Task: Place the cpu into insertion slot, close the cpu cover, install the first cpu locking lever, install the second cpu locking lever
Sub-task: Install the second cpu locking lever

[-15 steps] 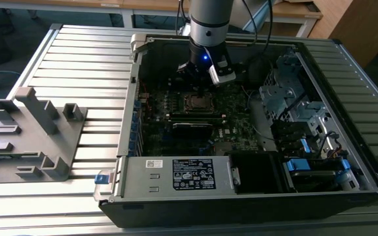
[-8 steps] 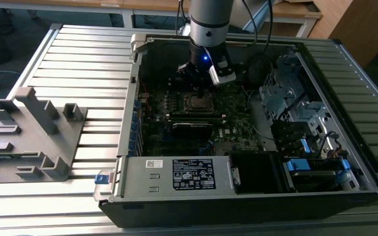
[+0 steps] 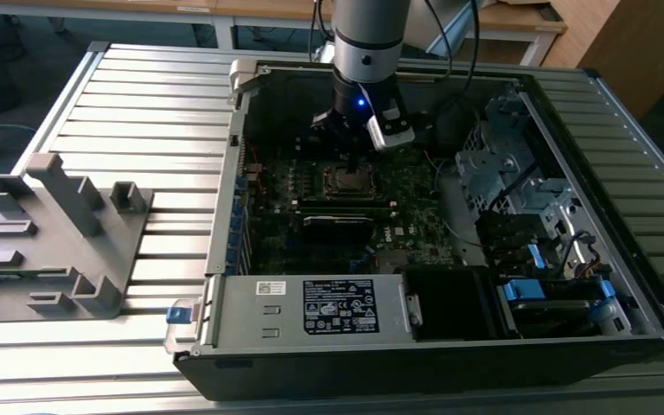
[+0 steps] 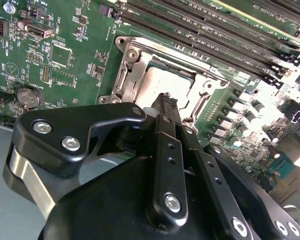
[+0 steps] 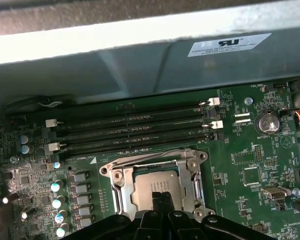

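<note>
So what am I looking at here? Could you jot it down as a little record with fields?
setting: open computer case on a slatted table
gripper: down inside the case, fingertips together just above the cpu
cpu: seated in the insertion slot
cpu cover: lying down around the chip
board: green motherboard
beside the case: grey plastic fixture

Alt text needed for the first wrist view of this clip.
The gripper, fingers together, points down over the cpu, which sits in the insertion slot with the cpu cover down around it. Beyond on the green motherboard run long black memory slots.
</note>
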